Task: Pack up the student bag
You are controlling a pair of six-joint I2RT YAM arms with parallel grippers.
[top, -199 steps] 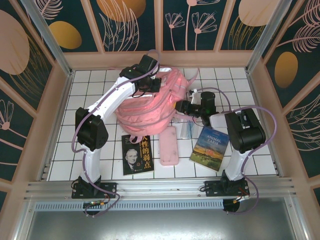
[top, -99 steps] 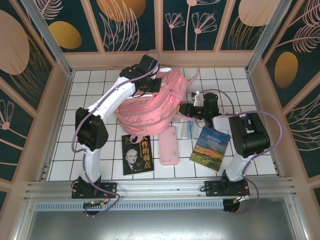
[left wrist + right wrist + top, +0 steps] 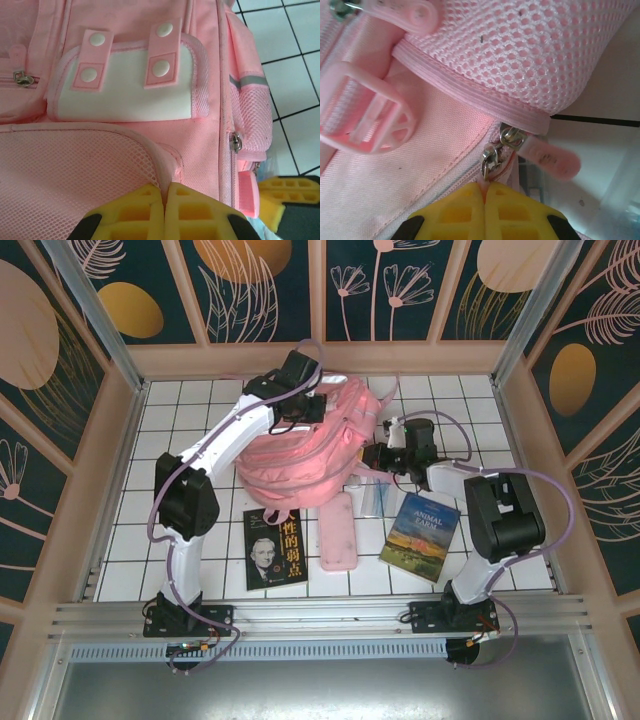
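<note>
Right pincer (image 3: 484, 199) is closed on a pink zipper tab (image 3: 483, 185) of the pink backpack (image 3: 295, 455), which lies between it and the left pincer (image 3: 163, 200), closed against its mesh pocket (image 3: 75, 170); white snap flap (image 3: 125, 95) ahead.

Right gripper (image 3: 484, 192) jaws clamped on student bag (image 3: 380, 200) zipper pull (image 3: 491, 159).

White tiled tabletop (image 3: 170, 430) (dark grid lines), floral walls (image 3: 420, 290).
</note>
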